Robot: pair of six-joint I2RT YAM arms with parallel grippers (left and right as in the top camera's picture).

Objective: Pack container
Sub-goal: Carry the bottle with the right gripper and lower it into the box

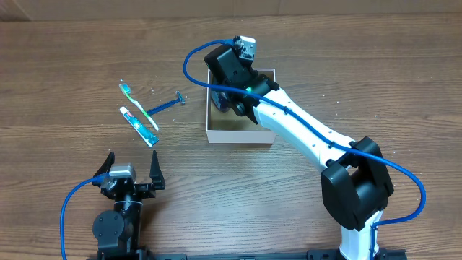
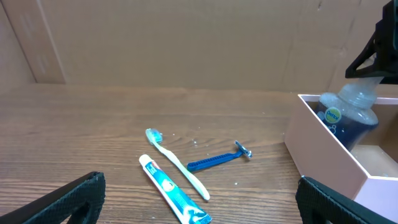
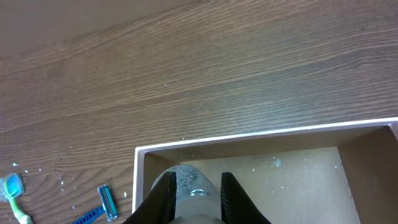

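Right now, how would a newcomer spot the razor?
On the wooden table, find the square white box. Three toiletries lie left of it; the blue plastic razor is nearest. Unlike the pale toothbrush and toothpaste tube, its head sits crosswise.

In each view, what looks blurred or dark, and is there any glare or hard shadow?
Overhead: even light, no glare, no hard shadows; the container is sharp. Left wrist: the left fingers are dark, soft blurs in the bottom corners, while the toothbrush and razor are in focus. Right wrist: the right fingers and the bottle between them are blurred, the table grain is clear.
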